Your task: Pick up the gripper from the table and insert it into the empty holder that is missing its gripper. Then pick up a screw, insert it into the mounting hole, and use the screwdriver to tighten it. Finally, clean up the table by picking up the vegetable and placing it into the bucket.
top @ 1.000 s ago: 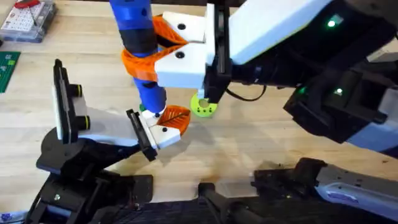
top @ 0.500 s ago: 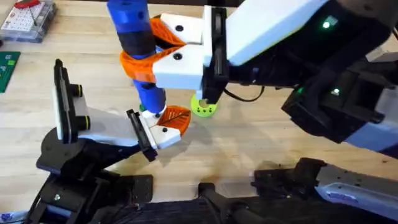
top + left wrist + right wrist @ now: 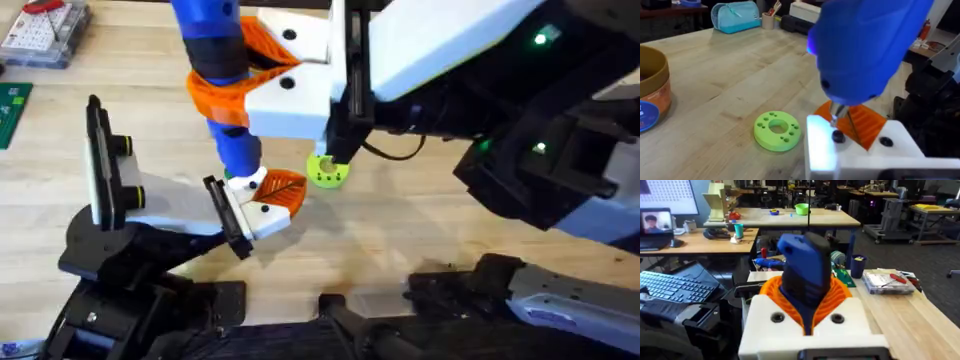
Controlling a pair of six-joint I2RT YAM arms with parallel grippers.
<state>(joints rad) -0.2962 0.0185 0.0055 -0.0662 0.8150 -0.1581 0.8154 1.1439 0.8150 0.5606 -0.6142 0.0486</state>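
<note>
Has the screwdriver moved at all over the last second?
Yes, slightly. In the overhead view the screwdriver has shifted a little left and away from the bases, judged against the green ring, which stays put. Its tip remains at the mounted gripper.

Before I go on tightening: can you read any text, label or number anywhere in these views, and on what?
None can be read.
The bucket has a blue label band with white marks, too blurred and cut off to read.
The clear parts box shows red and white contents; any print is too small.
The screwdriver shows no lettering.
</note>
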